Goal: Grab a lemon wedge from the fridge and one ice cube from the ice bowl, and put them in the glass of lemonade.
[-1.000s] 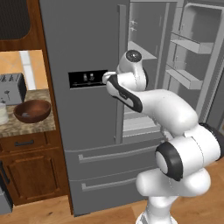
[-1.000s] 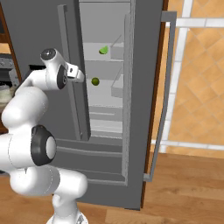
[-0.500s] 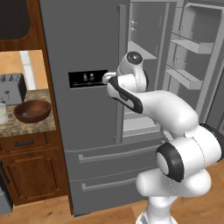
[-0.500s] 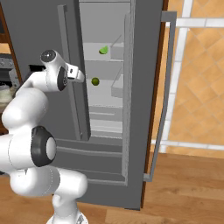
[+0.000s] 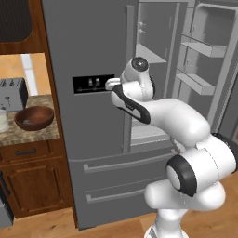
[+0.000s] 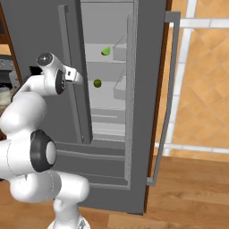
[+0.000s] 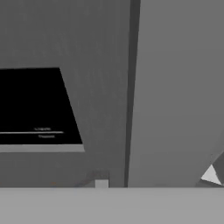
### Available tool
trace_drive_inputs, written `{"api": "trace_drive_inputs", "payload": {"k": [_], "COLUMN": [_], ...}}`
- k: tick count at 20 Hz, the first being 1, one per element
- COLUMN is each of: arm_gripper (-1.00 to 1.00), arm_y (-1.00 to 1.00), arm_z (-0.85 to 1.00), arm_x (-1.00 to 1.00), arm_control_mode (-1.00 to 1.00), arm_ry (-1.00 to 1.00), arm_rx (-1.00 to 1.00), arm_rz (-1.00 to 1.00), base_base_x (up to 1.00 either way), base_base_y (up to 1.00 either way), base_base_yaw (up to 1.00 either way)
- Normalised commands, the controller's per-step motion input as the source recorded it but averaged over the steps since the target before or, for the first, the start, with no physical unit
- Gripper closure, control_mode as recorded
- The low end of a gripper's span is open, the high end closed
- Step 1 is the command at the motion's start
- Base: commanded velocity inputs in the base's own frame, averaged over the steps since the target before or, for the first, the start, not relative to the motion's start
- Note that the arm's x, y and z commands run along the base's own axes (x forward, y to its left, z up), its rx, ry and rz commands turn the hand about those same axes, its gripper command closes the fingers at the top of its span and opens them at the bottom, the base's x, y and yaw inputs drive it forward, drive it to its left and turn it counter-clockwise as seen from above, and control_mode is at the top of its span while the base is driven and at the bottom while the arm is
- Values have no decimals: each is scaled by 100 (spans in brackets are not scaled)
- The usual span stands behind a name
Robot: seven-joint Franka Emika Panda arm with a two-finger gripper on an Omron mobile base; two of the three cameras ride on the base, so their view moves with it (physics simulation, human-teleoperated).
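The grey fridge (image 5: pixel 93 42) has its right door (image 5: pixel 209 56) swung open and its left door closed. My gripper (image 6: pixel 78 79) is at the left door's long vertical handle (image 6: pixel 67 40), shut on it, with the fingers mostly hidden by the hand. The handle (image 7: pixel 131 87) runs down the middle of the hand view, beside the black dispenser panel (image 7: pixel 35 105). A pale yellow-green lemon wedge (image 6: pixel 106 51) lies on an upper shelf inside. The reddish-brown ice bowl (image 5: pixel 33 117) sits on the counter at the left. The glass of lemonade (image 5: pixel 3 121) is at the frame's edge beside it.
A small round green fruit (image 6: pixel 97 83) sits on the shelf below the wedge. A grey toaster (image 5: pixel 11 93) stands behind the bowl. The open right door (image 6: pixel 172 89) juts out on the right, over the wooden floor.
The wrist has dipped slightly at the handle. The fridge doors and the things on the shelves stay as they were.
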Motion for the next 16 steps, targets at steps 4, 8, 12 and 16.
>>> {"api": "trace_drive_inputs", "payload": {"k": [4, 8, 12, 16], "arm_gripper": [100, 100, 100, 100], "arm_y": [94, 100, 100, 100], "arm_z": [15, 23, 35, 41], "arm_x": [-57, -77, -100, -100], "arm_control_mode": [-100, -100, -100, -100], "arm_ry": [-7, -1, -2, -4], "arm_rx": [0, 0, 0, -2], "arm_rz": [10, 14, 15, 15], "base_base_x": [0, 0, 0, 0], "base_base_y": [0, 0, 0, 0], "base_base_yaw": [0, 0, 0, 0]}}
